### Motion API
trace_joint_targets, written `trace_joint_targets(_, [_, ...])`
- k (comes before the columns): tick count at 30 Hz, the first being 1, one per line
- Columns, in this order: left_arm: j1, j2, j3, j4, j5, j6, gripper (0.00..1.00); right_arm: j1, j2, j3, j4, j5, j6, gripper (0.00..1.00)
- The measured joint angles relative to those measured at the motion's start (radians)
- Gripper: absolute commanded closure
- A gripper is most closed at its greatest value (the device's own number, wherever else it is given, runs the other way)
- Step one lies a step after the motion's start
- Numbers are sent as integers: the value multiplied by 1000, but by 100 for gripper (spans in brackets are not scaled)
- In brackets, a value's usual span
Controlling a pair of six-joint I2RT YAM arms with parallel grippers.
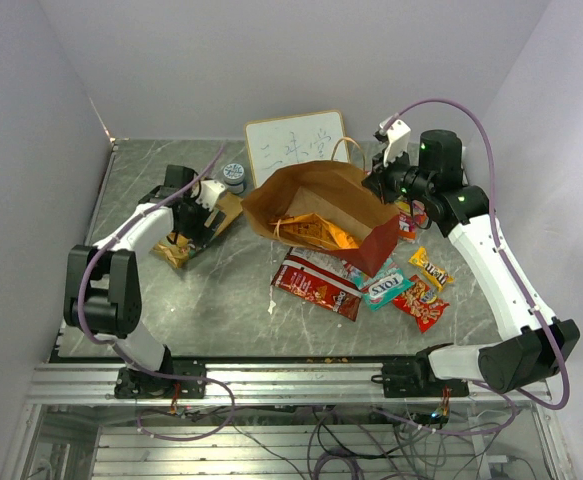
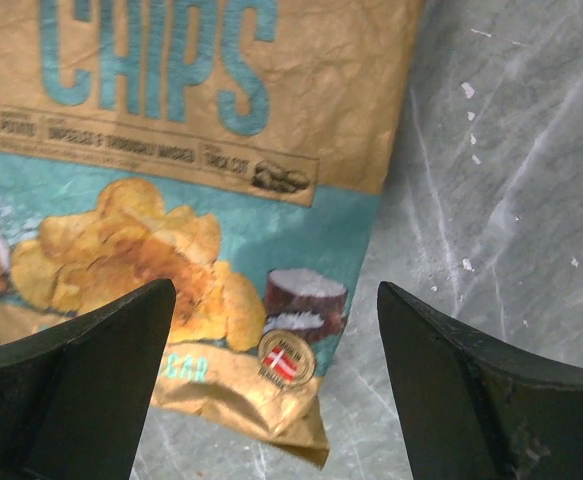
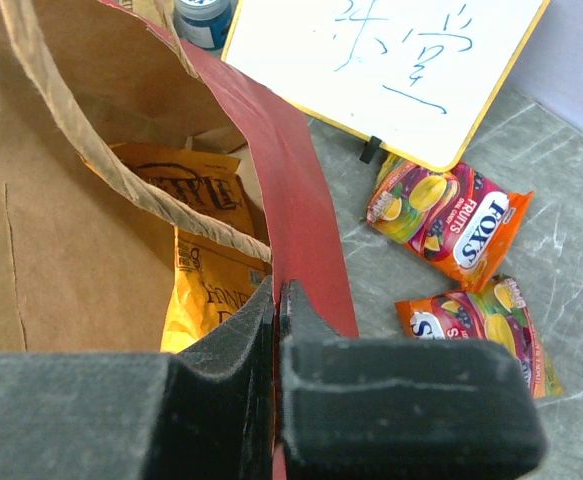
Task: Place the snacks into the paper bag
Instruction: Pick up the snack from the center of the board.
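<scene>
Pressing the jaws of the right gripper [image 3: 278, 292] together on the red wall of the paper bag [image 3: 296, 190], pinching it at the rim and propping the mouth open. Spreading the jaws of the left gripper [image 2: 276, 292] wide just above a kraft-and-teal chips packet [image 2: 201, 150], straddling its lower end and, going by the wrist view, not touching it.

Judging the step in hand: lining up a pick on that chips packet while holding the bag open. Calling next, most likely, for lowering the left gripper, closing on the packet near its crimped bottom edge, then lifting and carrying it toward 3 o'clock to the open mouth. Asking for a firm pinch too, with puffy, slick film liable to be slipping or folding.

Finding the paper bag [image 1: 376, 245] sagging near the middle of the table [image 1: 221, 290] in the top view, crumpled, showing brown kraft inside and red outside, with one twisted handle [image 1: 347, 147] looping at its 12 o'clock. Seeing a yellow-orange packet [image 3: 206, 275] already lying inside.

Counting what is waiting outside:
- the chips packet [image 1: 176, 250] at the bag's 9 o'clock, under the left gripper [image 1: 206, 205]
- a long red chip bag [image 1: 316, 287] at 6 o'clock
- teal [image 1: 384, 286], yellow [image 1: 431, 268] and red-orange [image 1: 421, 305] packets at 5 o'clock
- two orange fruit-sweet packets [image 3: 451, 220] at 3 o'clock, below a whiteboard [image 3: 391, 60]
</scene>
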Motion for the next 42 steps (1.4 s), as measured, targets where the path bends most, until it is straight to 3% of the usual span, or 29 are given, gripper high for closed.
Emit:
trace_joint_targets(9, [-61, 127, 1, 16, -49, 13, 19, -10, -5, -9, 2, -14, 3, 100])
trace_joint_targets(20, [-88, 145, -4, 69, -135, 21, 37, -18, -6, -12, 4, -39, 11, 100])
trace_joint_targets(38, [-116, 110, -11, 55, -189, 68, 92, -32, -16, -21, 8, -64, 25, 100])
trace_joint_targets(42, [-116, 72, 31, -1, -198, 100, 93, -35, -16, -21, 8, -70, 25, 100])
